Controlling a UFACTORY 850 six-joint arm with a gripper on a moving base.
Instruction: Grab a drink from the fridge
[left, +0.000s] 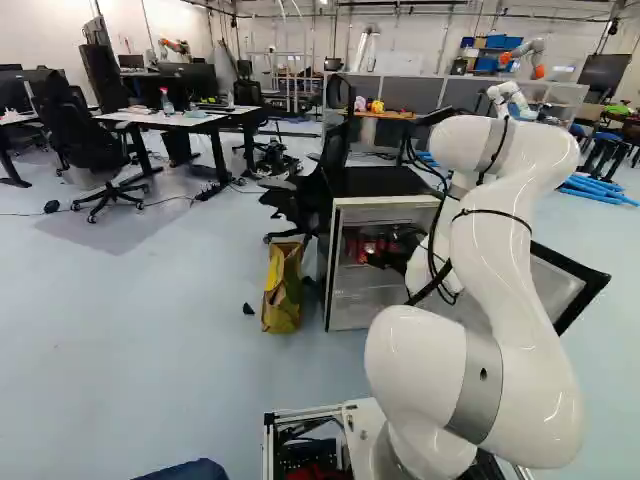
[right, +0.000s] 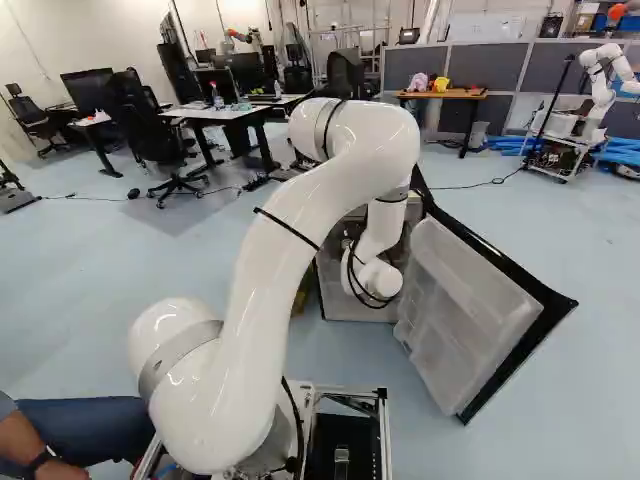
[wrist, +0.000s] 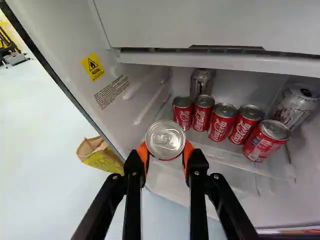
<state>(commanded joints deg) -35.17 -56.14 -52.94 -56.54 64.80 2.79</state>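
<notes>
Arm (left: 500, 265) arched — gripper (left: 376, 257) at fridge (left: 385, 183)

Glossy white arm (left: 510, 265), grey joint bands (left: 478, 385), black cables (left: 433, 237), black hand (left: 384, 254), orange pads (wrist: 143, 153)

We see a clear, flat fridge shelf (wrist: 222, 156). Our landmark is the silver metal can (wrist: 201, 82) standing at its back. Just in front of that can stand a small red metal can (wrist: 182, 116) and a second red can (wrist: 202, 117). Off to its side we find a third red can (wrist: 220, 126), then a fourth red can (wrist: 242, 130); farther from it, a wider red metal can (wrist: 262, 144) and, well apart from it, another silver can (wrist: 295, 109).
</notes>
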